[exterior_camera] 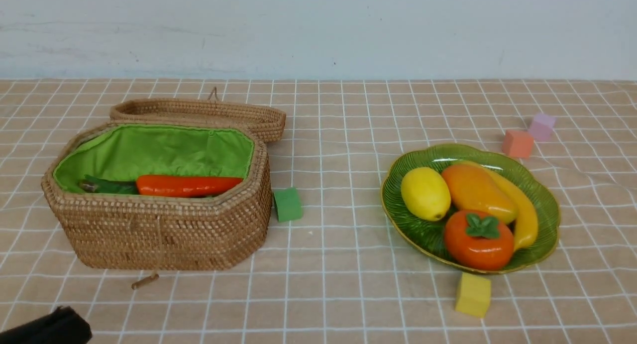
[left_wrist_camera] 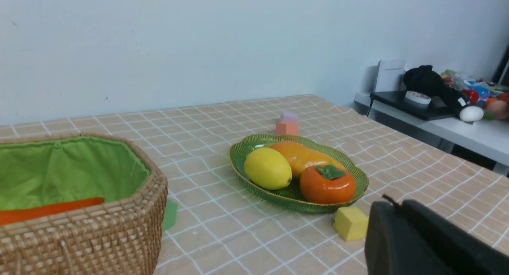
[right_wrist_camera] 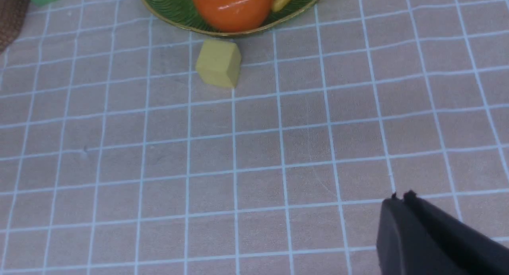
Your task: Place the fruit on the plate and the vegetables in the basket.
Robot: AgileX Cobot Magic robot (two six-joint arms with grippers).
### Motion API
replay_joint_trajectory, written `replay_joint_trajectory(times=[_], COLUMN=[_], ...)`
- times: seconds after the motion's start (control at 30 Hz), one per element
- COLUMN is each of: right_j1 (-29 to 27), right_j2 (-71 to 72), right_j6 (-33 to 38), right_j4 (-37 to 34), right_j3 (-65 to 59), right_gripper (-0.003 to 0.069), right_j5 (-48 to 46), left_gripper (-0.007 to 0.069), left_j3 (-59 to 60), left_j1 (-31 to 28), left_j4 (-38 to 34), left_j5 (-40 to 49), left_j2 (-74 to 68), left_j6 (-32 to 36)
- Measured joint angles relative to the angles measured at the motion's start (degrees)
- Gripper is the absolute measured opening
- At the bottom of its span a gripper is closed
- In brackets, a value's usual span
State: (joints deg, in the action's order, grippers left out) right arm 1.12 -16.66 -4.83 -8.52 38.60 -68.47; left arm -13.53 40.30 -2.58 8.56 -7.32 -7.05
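Observation:
The green glass plate [exterior_camera: 545,204] on the right holds a yellow lemon [exterior_camera: 425,193], an orange-yellow mango [exterior_camera: 477,190], a banana [exterior_camera: 525,212] and an orange persimmon [exterior_camera: 477,239]. In the open wicker basket [exterior_camera: 164,229] on the left lie an orange carrot [exterior_camera: 186,185] and something dark green [exterior_camera: 107,185]. My left gripper [left_wrist_camera: 397,205] is shut and empty, pulled back near the table's front left [exterior_camera: 50,326]. My right gripper [right_wrist_camera: 399,196] is shut and empty, hovering over bare cloth short of the plate [right_wrist_camera: 175,8]; it does not show in the front view.
The basket's woven lid [exterior_camera: 209,114] lies behind it. Foam cubes are scattered about: green [exterior_camera: 287,204] beside the basket, yellow [exterior_camera: 473,294] before the plate, orange [exterior_camera: 517,144] and pink [exterior_camera: 541,126] behind it. A small wooden peg [exterior_camera: 145,281] lies before the basket. A side table with clutter [left_wrist_camera: 437,96] stands off to the right.

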Motion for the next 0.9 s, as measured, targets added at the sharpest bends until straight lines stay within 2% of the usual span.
replay_joint_trajectory(times=[0.2, 0.67, 0.8, 0.9], right_j1=[0.0, 1.04, 1.08, 1.14], right_j2=[12.11, 13.42, 13.42, 13.42], right_j6=[-4.97, -6.22, -5.32, 0.38], right_j4=[-0.46, -2.19, -0.89, -2.23], right_j3=[-5.6, -9.78, -10.01, -12.83], right_gripper=[0.0005, 0.0026, 0.0024, 0.0001], right_j5=[2.39, 6.73, 9.36, 18.46], left_gripper=[0.0022, 0.0037, 0.0041, 0.0044], left_j3=[0.2, 0.27, 0.27, 0.27], left_j1=[0.0, 0.0, 0.0, 0.0], left_j4=[0.07, 0.14, 0.14, 0.14], left_j5=[2.4, 4.28, 4.28, 4.33], left_j2=[0.0, 0.0, 0.0, 0.0], left_j6=[-0.13, -0.13, -0.13, -0.13])
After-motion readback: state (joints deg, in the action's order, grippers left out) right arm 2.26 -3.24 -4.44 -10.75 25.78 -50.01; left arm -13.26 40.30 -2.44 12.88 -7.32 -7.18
